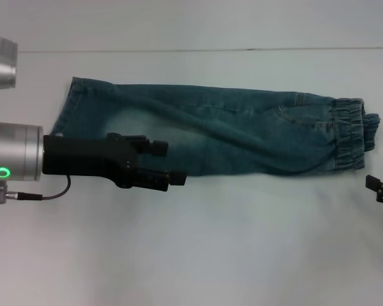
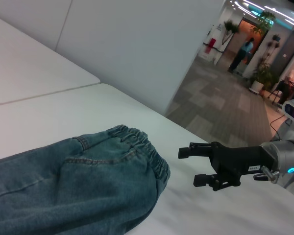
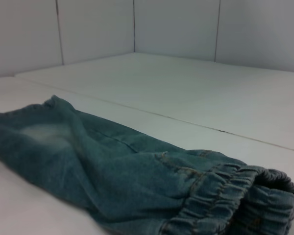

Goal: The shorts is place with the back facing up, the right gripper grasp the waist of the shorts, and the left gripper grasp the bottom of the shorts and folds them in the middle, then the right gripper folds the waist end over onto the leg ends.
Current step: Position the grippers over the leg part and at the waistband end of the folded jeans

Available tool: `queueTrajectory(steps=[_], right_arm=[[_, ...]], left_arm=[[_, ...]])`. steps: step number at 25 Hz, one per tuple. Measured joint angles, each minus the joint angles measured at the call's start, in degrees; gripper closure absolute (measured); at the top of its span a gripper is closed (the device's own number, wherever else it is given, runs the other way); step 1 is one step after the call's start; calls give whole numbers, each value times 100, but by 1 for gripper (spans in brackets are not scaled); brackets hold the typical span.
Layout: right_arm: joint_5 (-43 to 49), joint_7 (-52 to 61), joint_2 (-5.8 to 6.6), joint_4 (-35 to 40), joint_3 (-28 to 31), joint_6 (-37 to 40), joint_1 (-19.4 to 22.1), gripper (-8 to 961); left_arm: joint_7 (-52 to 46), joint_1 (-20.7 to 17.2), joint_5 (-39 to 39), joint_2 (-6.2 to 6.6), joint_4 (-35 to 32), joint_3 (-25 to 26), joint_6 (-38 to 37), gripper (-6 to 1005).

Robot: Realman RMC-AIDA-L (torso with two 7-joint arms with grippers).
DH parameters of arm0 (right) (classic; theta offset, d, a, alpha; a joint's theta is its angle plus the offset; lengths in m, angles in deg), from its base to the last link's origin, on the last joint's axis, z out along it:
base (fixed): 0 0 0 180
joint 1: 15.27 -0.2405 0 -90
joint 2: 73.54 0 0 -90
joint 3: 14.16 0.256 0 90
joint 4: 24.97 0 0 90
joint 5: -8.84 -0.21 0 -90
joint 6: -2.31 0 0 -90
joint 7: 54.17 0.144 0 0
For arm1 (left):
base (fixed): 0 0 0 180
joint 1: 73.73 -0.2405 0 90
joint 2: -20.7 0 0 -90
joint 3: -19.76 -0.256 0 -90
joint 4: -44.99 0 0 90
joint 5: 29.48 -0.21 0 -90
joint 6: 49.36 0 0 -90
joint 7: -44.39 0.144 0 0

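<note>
White table [image 1: 242, 255] holds folded shorts [image 1: 230, 131]; hallway beyond.

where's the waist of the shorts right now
In the head view the waist of the shorts lies at the right end of the table, just up-left of the open right end effector, which isn't touching it.

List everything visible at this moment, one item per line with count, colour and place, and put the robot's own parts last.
shorts: one, faded blue denim, already folded lengthwise into a narrow strip lying across the table.
waist of the shorts: one, gathered blue elastic band, at the strip's right end.
leg ends: blue hemmed edges, at the strip's left end.
table: one, white, under everything.
left gripper: one, black on a silver arm with a green light, open, over the near edge of the shorts.
right gripper: one, black, open, off the waist end, clear of the denim.
</note>
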Motion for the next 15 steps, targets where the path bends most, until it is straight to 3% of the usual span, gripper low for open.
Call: queueTrajectory(steps=[15], right_arm=[[652, 70, 11, -495, -186, -883, -797, 126]], left_arm=[[-4, 55, 41, -104, 12, -23, 100, 73]])
